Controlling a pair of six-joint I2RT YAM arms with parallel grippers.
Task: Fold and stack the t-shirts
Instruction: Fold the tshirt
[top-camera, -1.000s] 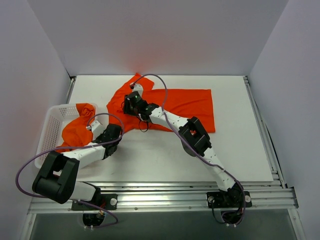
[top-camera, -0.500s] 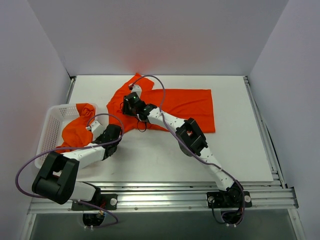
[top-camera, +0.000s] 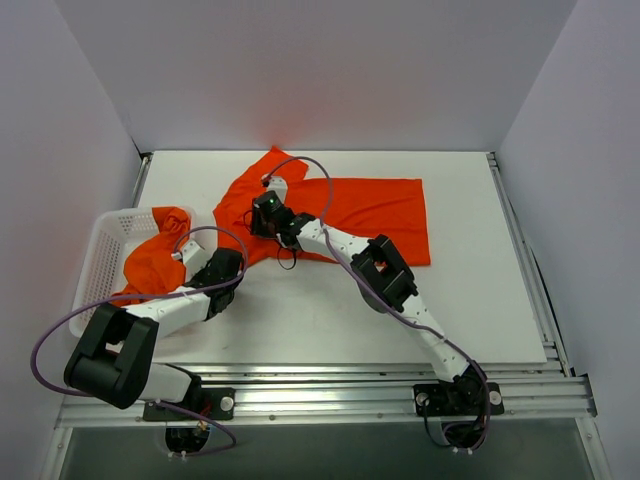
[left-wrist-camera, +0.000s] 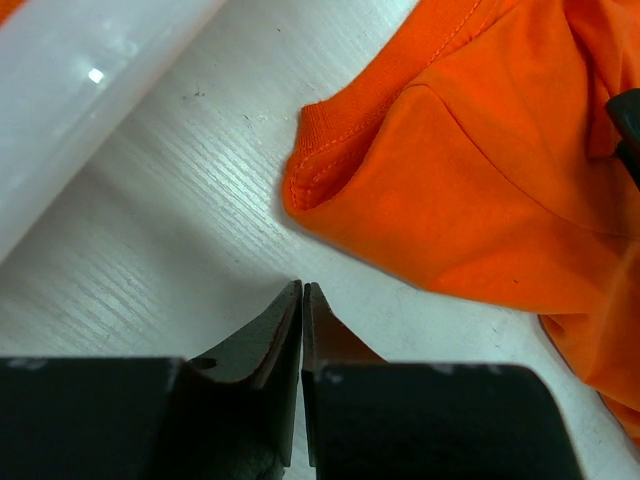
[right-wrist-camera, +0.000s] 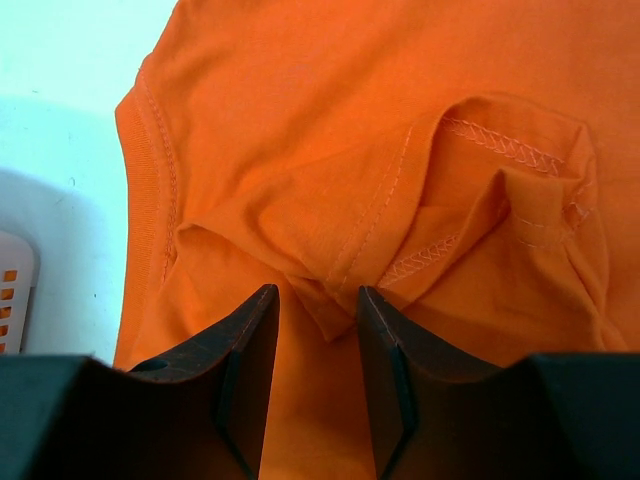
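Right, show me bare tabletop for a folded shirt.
Bare white tabletop lies right of the spread orange-red t-shirt, up to the metal side rail, and in front between the left arm and the right arm. Crowded: the left, with the white perforated plastic basket and the shirt spilling from it.

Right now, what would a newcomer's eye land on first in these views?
The bright orange-red t-shirt spread across the far middle of the table, with the right end effector part open around a fold of it. Next, a second t-shirt spilling from the white basket at left, the left end effector shut between the two.
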